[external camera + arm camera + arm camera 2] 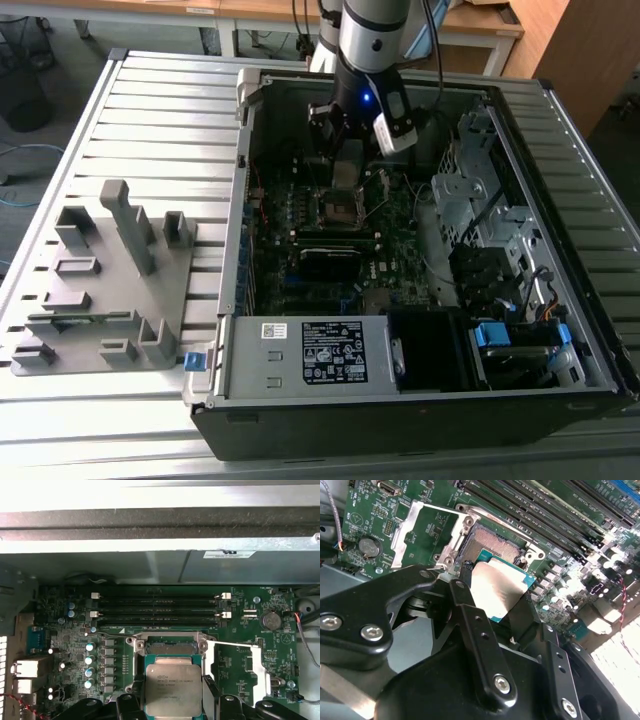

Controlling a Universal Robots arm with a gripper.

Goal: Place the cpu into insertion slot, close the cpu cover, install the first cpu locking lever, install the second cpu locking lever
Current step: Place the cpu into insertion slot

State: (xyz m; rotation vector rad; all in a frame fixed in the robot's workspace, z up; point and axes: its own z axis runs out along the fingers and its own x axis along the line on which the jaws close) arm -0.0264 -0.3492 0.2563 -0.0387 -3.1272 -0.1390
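**Cpu clamped in the gripper over the open slot**

On the exterior view's left, a grey fixture (100, 290) is sitting on the slatted counter (170, 110). Going rightward, an open case (400, 430) is lying on that counter. Your gripper (345, 165) is reaching down into it, right over the slot (340, 207).

In the second wrist view, the cover (407, 527) is standing swung open beside the slot. Next to it the cpu (495, 587) is hanging clamped between the fingers (470, 615), which are pressing on two opposite edges. The chip is hovering over the slot's near part and is not seated. In the first wrist view, a strip of the recess is showing beyond it.

By my judgement, you are handling a light, stiff, thin plate. Its smooth metal top is probably slippery. Its underside and the slot's contacts are likely fragile and unforgiving of any scrape or tilt. The bare edges are the safe place to hold, and that is where you are gripping it.
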